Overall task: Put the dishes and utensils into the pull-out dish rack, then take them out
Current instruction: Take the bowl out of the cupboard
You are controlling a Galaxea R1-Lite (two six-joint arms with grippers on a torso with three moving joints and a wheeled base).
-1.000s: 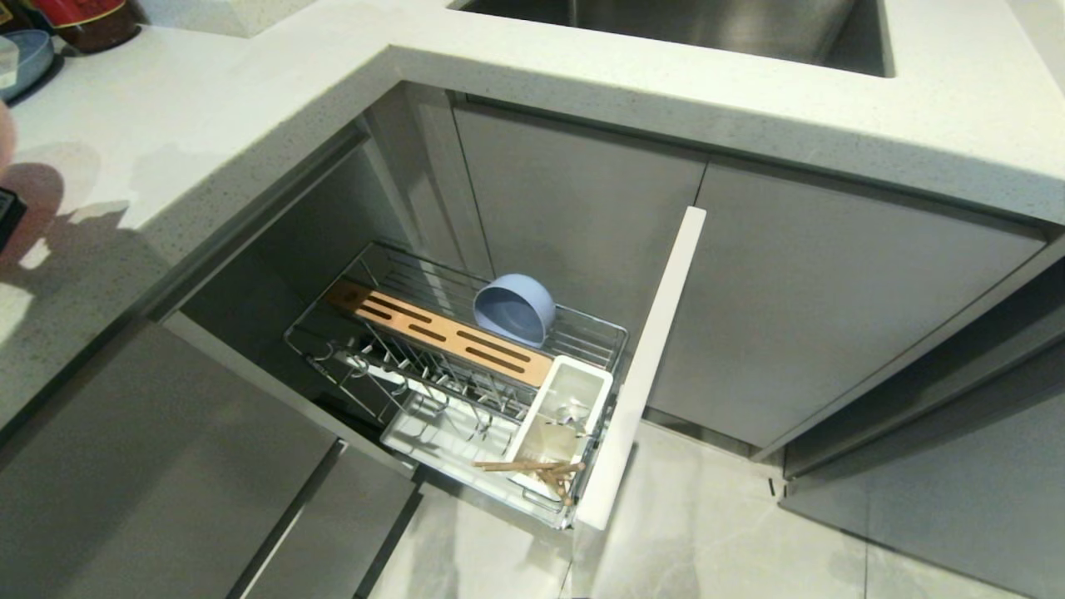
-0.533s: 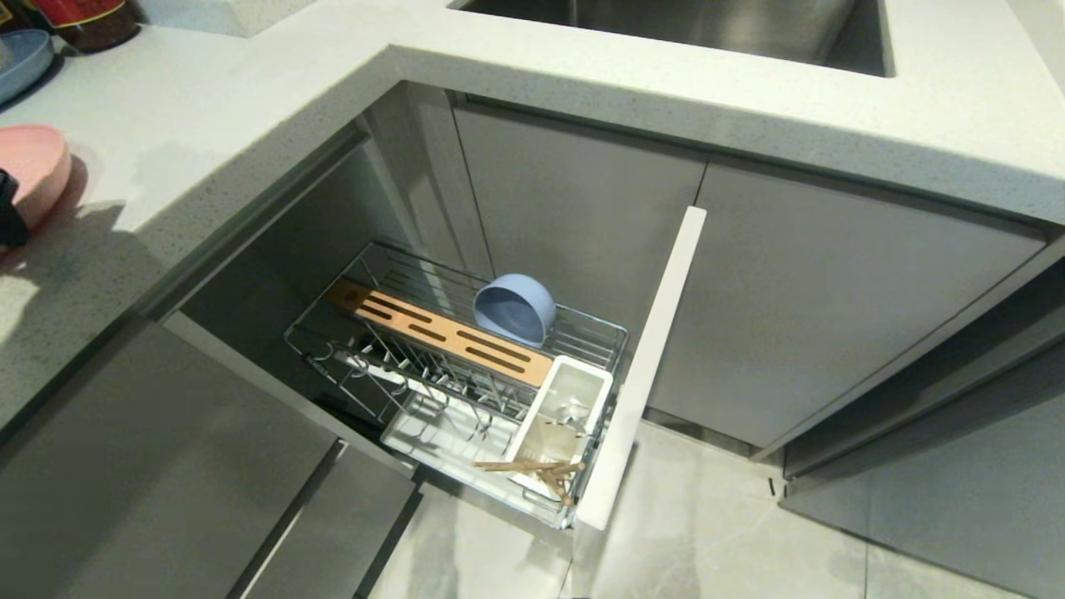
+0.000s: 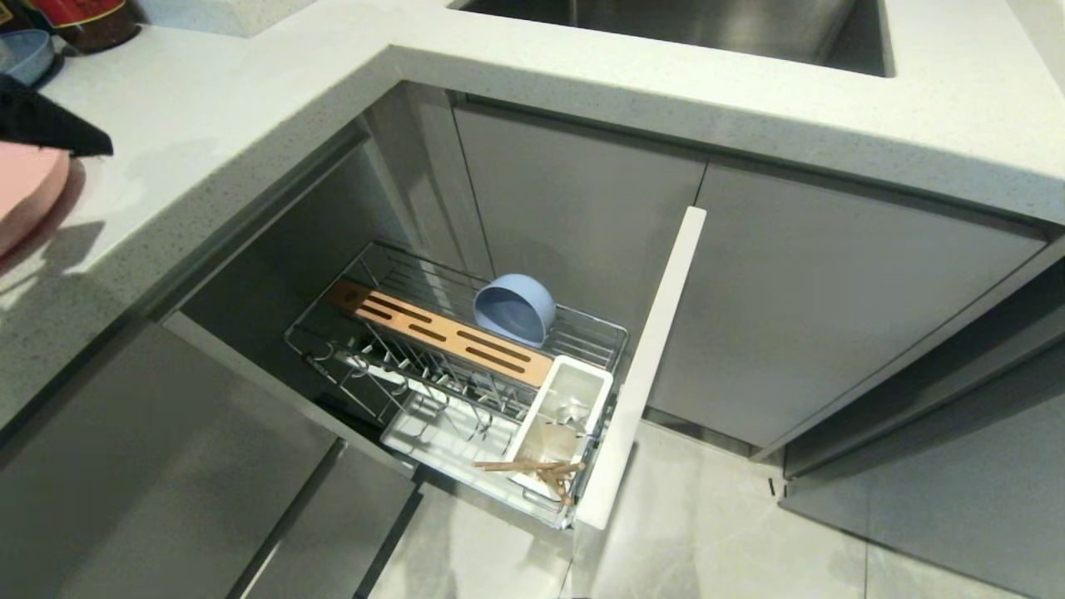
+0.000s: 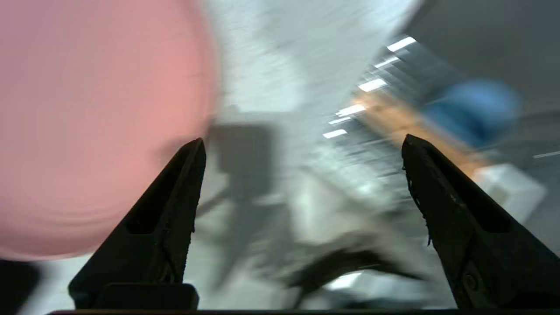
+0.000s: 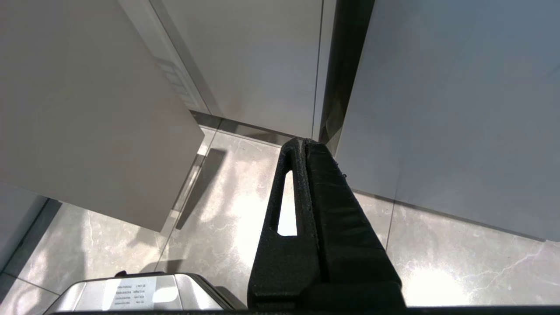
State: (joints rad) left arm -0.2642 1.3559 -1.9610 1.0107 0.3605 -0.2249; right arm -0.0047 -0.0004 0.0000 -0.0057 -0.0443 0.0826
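The pink plate (image 3: 23,195) lies flat on the counter at the far left. One black finger (image 3: 58,133) of my left gripper hangs just above it. In the left wrist view that gripper (image 4: 302,142) is open and empty, with the plate (image 4: 96,122) beside one finger. The pull-out dish rack (image 3: 366,274) stands drawn out below the counter. The blue bowl (image 3: 514,309) leans behind the rack's wood strip (image 3: 441,333). The chopsticks (image 3: 532,470) lie across the white utensil box (image 3: 541,408), where the spoon (image 3: 572,413) shows as a silver glint. My right gripper (image 5: 303,142) is shut, parked over the floor.
The rack's pale front panel (image 3: 645,366) juts into the floor space. A blue-grey plate (image 3: 25,51) and a red jar (image 3: 87,21) stand at the counter's back left. The sink (image 3: 707,25) is at the top. Grey cabinet fronts line both sides.
My left gripper has let go of the pink plate, which now rests on the counter. Its jaws have opened wide and it has lifted above the plate. The right arm has not moved.
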